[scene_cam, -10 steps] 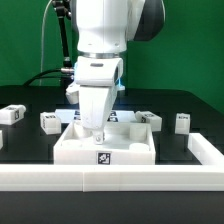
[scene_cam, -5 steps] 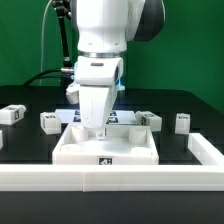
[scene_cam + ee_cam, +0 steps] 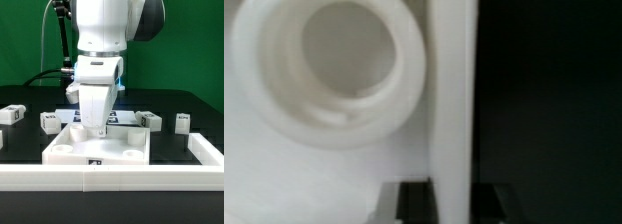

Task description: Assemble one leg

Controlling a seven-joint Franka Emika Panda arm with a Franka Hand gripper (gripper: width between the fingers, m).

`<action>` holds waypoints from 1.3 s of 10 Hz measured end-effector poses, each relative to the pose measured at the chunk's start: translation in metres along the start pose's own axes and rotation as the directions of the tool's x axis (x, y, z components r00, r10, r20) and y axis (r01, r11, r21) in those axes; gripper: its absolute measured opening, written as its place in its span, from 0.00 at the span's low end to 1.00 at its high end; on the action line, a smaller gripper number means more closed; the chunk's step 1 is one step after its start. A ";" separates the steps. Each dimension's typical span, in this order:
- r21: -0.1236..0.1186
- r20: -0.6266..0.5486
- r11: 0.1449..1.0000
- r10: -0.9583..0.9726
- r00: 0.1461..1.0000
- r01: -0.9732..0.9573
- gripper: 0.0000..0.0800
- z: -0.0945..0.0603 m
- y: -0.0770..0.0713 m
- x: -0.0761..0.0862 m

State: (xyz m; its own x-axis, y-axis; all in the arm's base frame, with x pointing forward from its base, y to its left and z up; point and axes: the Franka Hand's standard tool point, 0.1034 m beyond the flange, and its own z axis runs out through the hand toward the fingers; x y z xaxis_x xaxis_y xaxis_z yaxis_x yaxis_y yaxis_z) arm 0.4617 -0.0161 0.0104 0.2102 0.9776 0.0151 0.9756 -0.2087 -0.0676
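Several small white legs with tags stand on the black table: one (image 3: pixel 12 114) at the exterior view's far left, one (image 3: pixel 50 121) beside it, one (image 3: pixel 150 119) and one (image 3: pixel 182 121) on the right. My gripper (image 3: pixel 97 129) reaches down onto the back edge of the large white panel (image 3: pixel 100 148), away from every leg. In the wrist view the two dark fingers (image 3: pixel 416 203) stand on either side of the panel's thin edge wall (image 3: pixel 455 120), shut on it. A round recess (image 3: pixel 331 70) of the panel shows at that view's upper left. The gripper's midpoint (image 3: pixel 461 205) lies on this wall.
A white rail (image 3: pixel 110 179) runs along the table's front and turns back on the exterior view's right (image 3: pixel 205 150). The panel's front edge lies close to this rail. A tagged flat strip (image 3: pixel 116 116) shows just behind the arm.
The panel's front edge has come down and forward toward the front rail, and the panel now lies flatter. The arm has hardly shifted. The legs have not moved.
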 end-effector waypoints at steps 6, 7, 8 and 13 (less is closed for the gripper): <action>-0.041 0.019 0.988 -0.148 0.989 0.149 0.08 0.000 0.006 0.012; -0.046 0.021 0.986 -0.161 0.987 0.162 0.08 0.001 0.006 0.016; -0.046 0.021 0.986 -0.158 0.987 0.159 0.08 0.001 0.006 0.014; -0.077 0.008 0.971 -0.225 0.974 0.225 0.08 0.002 0.009 0.040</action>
State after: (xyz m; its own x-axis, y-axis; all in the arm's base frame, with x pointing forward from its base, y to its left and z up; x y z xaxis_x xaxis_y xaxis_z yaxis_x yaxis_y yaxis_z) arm 0.4785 0.0215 0.0087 -0.0157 0.9996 0.0218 0.9998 0.0154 0.0148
